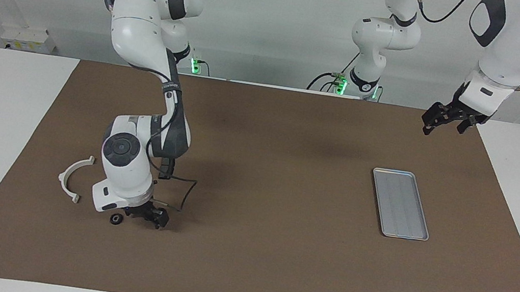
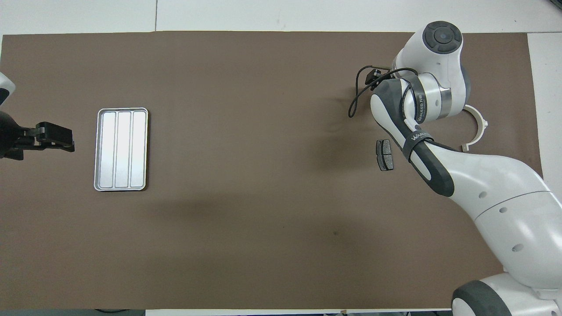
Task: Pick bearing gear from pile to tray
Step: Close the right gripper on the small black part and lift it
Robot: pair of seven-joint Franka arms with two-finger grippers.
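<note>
— Where's the right end effector (image 1: 149, 215)?
— Low on the brown mat (image 1: 255, 248), jaws spread, beside a small black round piece (image 1: 115, 219) near the white arc piece (image 1: 72, 179).
— And the left end effector (image 1: 442, 119)?
— Waiting, jaws apart, empty; the silver tray (image 1: 400, 203) lies toward its end of the tabletop.

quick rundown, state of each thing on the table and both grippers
tray: empty, flat on the mat at the left arm's end
right gripper: open, low at the mat among the small black parts
black round piece: loose on the mat beside the right gripper
white arc piece: lying flat, untouched
brake pad: lying flat, untouched
left gripper: open, empty, waiting raised near the tray's end
</note>
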